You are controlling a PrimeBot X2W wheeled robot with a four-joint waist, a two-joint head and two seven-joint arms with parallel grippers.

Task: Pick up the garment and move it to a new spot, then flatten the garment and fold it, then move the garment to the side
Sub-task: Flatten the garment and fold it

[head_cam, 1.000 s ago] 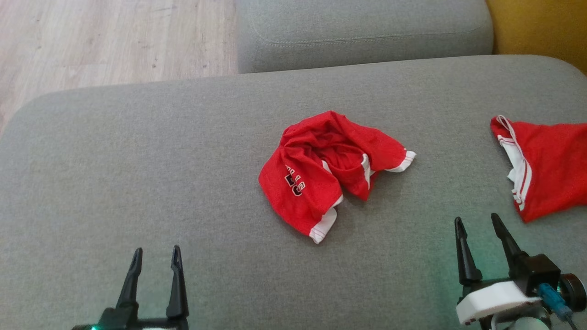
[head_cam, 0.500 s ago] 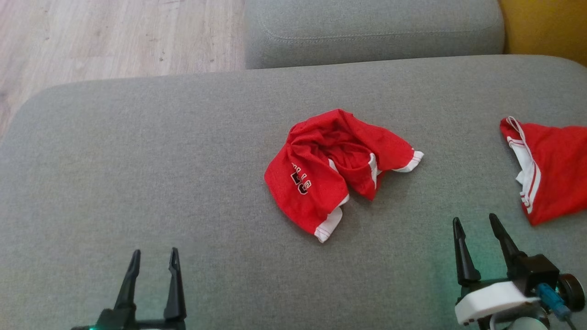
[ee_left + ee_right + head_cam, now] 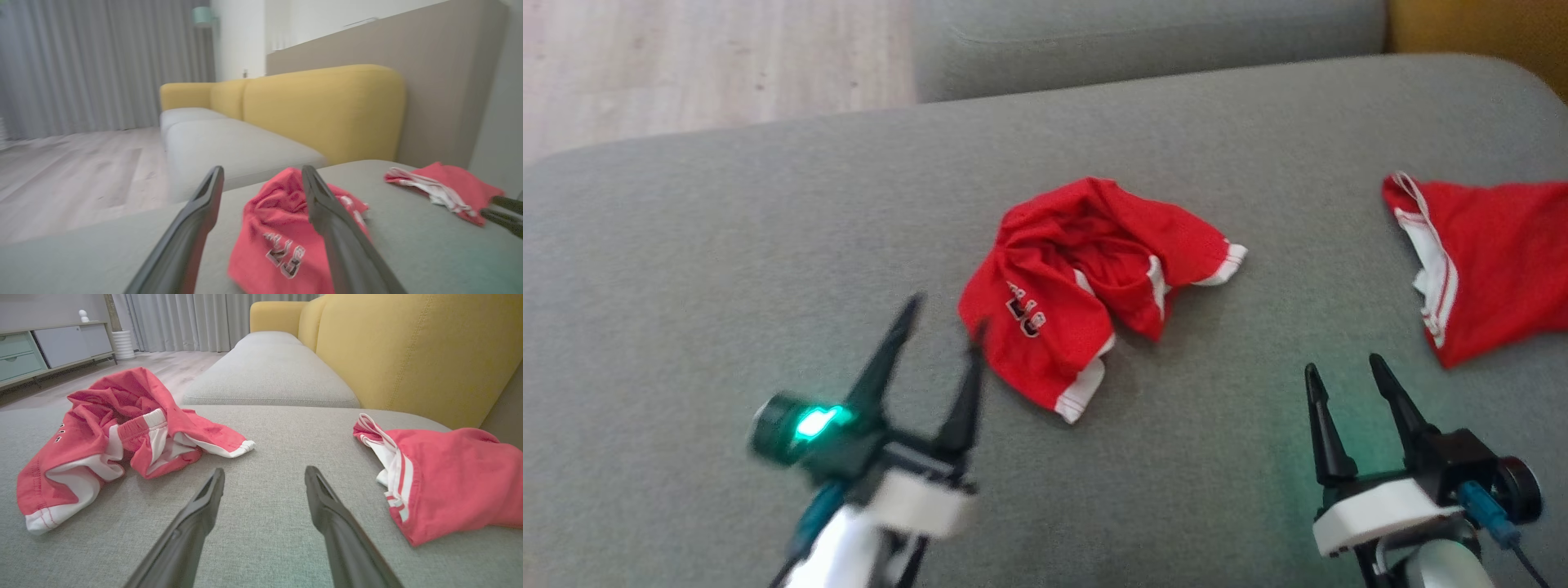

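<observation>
- The garment: red, white-trimmed, dark-lettered, apparently a pair of shorts, crumpled in a heap on the grey seat cushion. It lies just ahead of the left gripper and slightly to that gripper's right. The arm is blurred, but the tips are held above the near lettered edge, not touching it.
- The left gripper: jaws spread wide with nothing gripped. Seen along its own fingers, the heap sits between and beyond the two tips.
- The right gripper: jaws likewise spread and empty, low over bare cushion. The heap lies ahead and to its left, well apart.
- A second red garment: white-striped, ahead of the right gripper and to its right, near it.
- Judged step: approach to the first pick-up. No lift, flattening or fold is done yet.
- Hazards: a pinch on one loose outer fold may raise a single layer and drag the bulk. Tips driven too low could snag the cushion weave. The right arm could catch the wrong red piece — the two look alike.
- Count: two red garments, two grippers of two fingers each, two grey seat sections, one yellow backrest.
</observation>
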